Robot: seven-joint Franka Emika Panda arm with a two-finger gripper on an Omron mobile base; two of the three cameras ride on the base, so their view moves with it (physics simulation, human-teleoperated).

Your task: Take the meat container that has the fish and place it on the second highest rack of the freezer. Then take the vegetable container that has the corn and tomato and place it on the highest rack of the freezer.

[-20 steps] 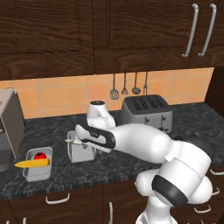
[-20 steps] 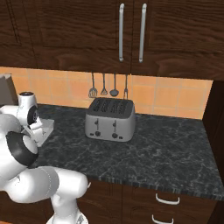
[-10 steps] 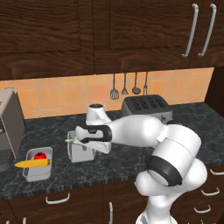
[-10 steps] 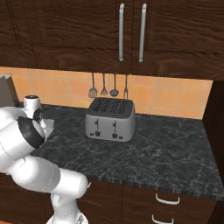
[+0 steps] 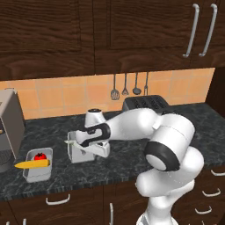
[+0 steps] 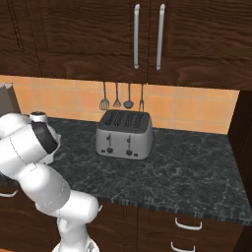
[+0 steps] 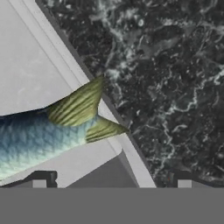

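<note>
Jaws: standing at their widest, holding nothing; the gripper (image 7: 111, 186) is hanging low over one wall of the meat container (image 5: 81, 151), one tip on each side of that wall's rim.
Step in hand: judging by this, the arm is lining up to pinch the container wall for the first lift.
Wall under the jaws: running diagonally through the hand view, thin and pale, with the dark worktop (image 7: 175, 87) lying just outside it.
Fish: the fish (image 7: 52, 127) is lying inside the tub with its tail fin reaching over the very rim the jaws are straddling, close to the inner tip.
Doing it well: the descent is asking for the wall to be centred between the tips, and for the inner tip to be going down beside the tail rather than onto it; closing should be waiting until the tips are well below the rim, since a shallow pinch on a thin wall is likely to be slipping or tipping the tub.
Risk: pinching the tail together with the wall, or the outer tip scraping the worktop.
Second container: the vegetable container (image 5: 38, 165), with the corn (image 5: 31, 164) and the tomato (image 5: 40, 156), is sitting apart on the worktop toward the grey appliance (image 5: 9, 127), waiting its turn.
Backdrop: a toaster (image 6: 124, 134) is standing well clear behind the arm.
</note>
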